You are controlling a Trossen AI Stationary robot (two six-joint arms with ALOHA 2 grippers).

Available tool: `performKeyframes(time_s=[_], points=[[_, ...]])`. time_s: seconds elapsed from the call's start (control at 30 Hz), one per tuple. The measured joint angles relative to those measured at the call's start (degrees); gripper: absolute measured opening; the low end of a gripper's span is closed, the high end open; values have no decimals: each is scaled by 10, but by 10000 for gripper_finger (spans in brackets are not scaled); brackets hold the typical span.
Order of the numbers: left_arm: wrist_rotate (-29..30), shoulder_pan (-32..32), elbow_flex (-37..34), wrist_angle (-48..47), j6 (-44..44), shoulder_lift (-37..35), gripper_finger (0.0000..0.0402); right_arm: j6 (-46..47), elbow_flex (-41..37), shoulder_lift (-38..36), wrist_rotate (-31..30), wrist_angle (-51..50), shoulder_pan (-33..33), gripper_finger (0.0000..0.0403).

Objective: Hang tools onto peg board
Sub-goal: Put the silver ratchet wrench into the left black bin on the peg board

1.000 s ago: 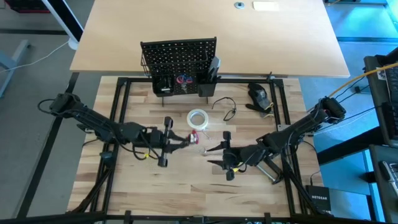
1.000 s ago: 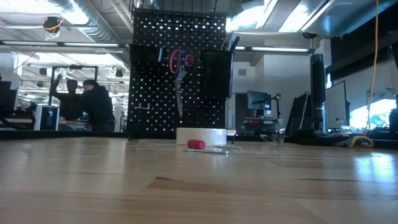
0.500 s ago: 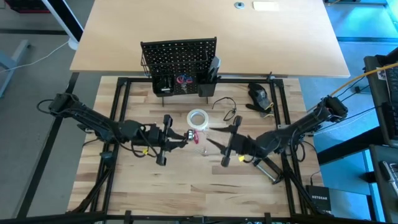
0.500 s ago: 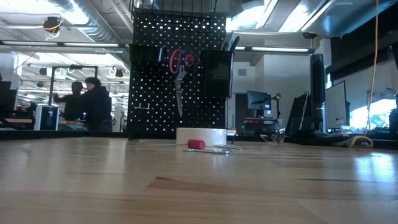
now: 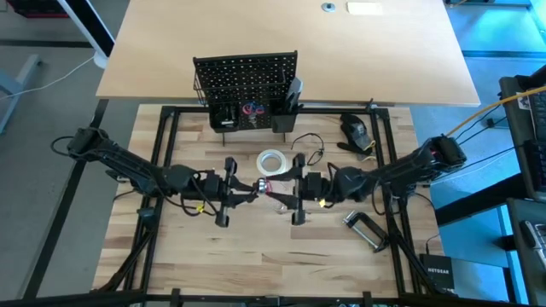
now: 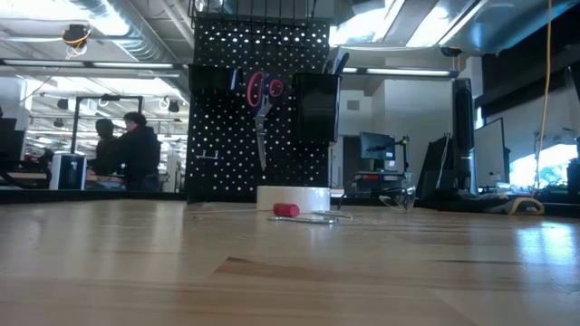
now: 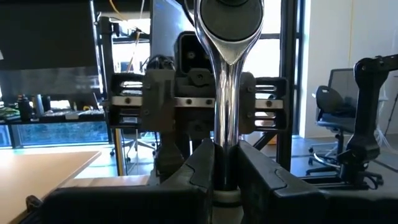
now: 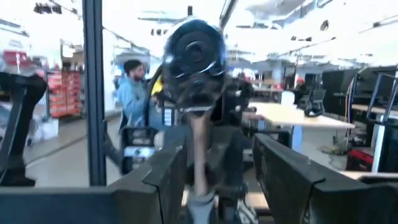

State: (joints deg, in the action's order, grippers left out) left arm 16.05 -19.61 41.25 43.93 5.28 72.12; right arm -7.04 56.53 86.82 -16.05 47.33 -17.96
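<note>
Since a second ago the right arm has lifted its gripper near the centre of the table and shifted it a little farther away and to the left, and the right gripper [image 5: 280, 193] now faces the left gripper [image 5: 254, 191] almost tip to tip. Its move has uncovered a silver metal C-clamp [image 5: 365, 228] lying on the pale wooden plank table [image 5: 256, 264], near the right side. The left arm has kept its place.

The left gripper's dark fingers [image 7: 202, 163] are pinched on the stem of a shiny chrome tool [image 7: 229, 93] with a round head, which stands up between them. In the right wrist view the same tool's round head [image 8: 196, 50] shows between the right gripper's fingers [image 8: 166, 177], which stand wide apart on either side of it; whether they touch it cannot be told.

The upright black perforated peg board [image 5: 246, 72] stands at the far edge of the plank table. Red-handled scissors [image 6: 263, 91] already hang on it, beside a black square cup [image 6: 317, 107]. A white tape roll [image 5: 271, 162] lies flat between the board and the two grippers. In the low view a small red-ended piece [image 6: 286, 210] rests on the table just in front of the roll. A bulky black device with a yellow mark [image 5: 357, 130] sits to the right of the board
</note>
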Motion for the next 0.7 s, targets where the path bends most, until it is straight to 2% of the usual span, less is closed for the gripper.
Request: performKeyframes(time_s=[0.1, 0.27, 0.53, 0.7], points=[[0, -4, 0, -2, 0, 0, 38, -9, 0, 11, 39, 26, 9, 182], [1, -5, 0, -1, 3, 0, 35, -2, 28, 34, 67, 1, 12, 182], [3, 2, 0, -13, -4, 5, 42, -17, 84, 74, 54, -33, 11, 179], [1, 0, 0, -15, 4, 5, 38, -35, 85, 72, 77, -38, 12, 135]])
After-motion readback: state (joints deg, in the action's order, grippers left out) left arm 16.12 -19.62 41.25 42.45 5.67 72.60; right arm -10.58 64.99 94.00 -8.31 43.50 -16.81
